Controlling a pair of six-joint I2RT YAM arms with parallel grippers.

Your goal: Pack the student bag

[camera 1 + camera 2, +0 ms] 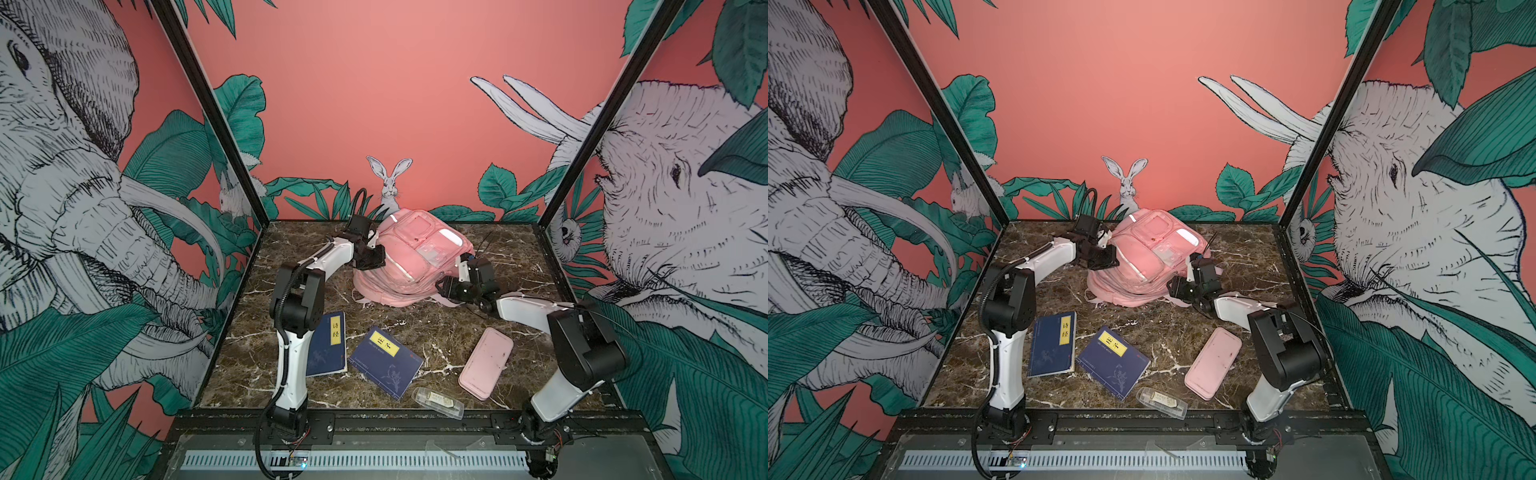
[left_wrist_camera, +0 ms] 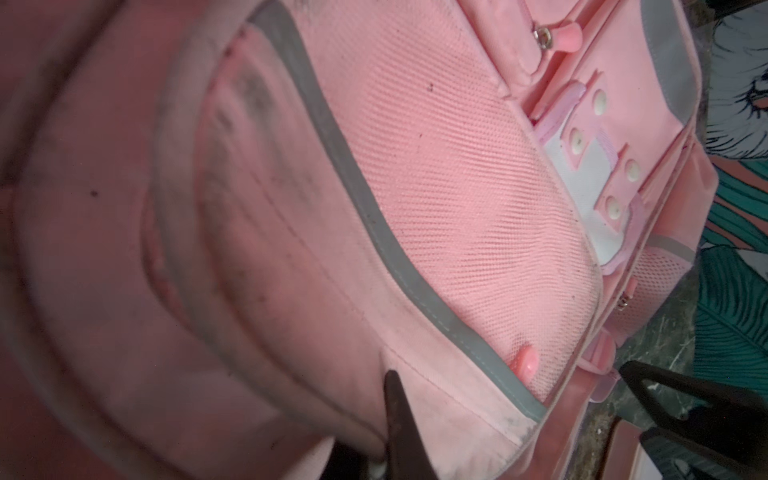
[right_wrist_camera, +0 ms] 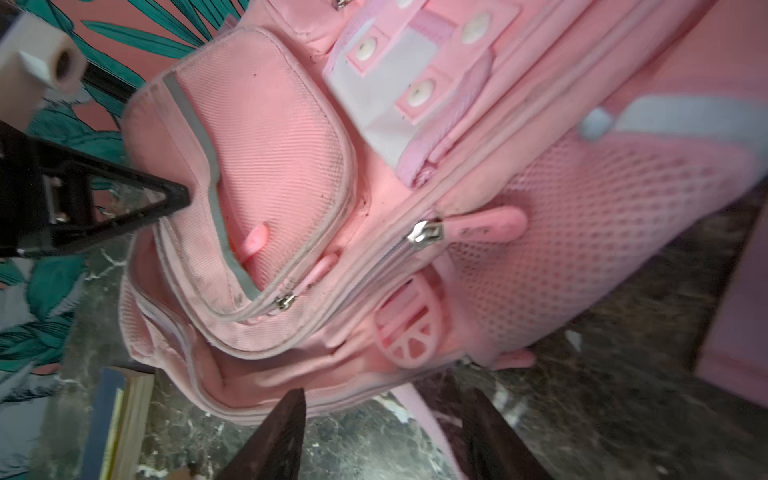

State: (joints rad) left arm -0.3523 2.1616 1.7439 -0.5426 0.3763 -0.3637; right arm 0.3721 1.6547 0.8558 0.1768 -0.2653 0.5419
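The pink student bag (image 1: 415,253) (image 1: 1146,249) lies front-up at the back middle of the marble table, its pockets and grey strips facing up. My left gripper (image 1: 376,259) (image 1: 1113,259) presses into the bag's left side. In the left wrist view the gripper (image 2: 386,382) is shut on a fold of the bag's fabric (image 2: 436,187) beside a grey-edged pocket. My right gripper (image 1: 442,286) (image 1: 1173,286) sits low at the bag's front right corner. In the right wrist view it (image 3: 386,399) stands open, with only marble and a loose pink strap between its jaws, just short of the bag (image 3: 291,145).
Two dark blue books (image 1: 330,345) (image 1: 386,361) lie at the front left and middle. A flat pink pencil case (image 1: 486,361) lies at the front right, with a clear plastic box (image 1: 437,402) near the front edge. Printed walls close in the table (image 1: 519,257).
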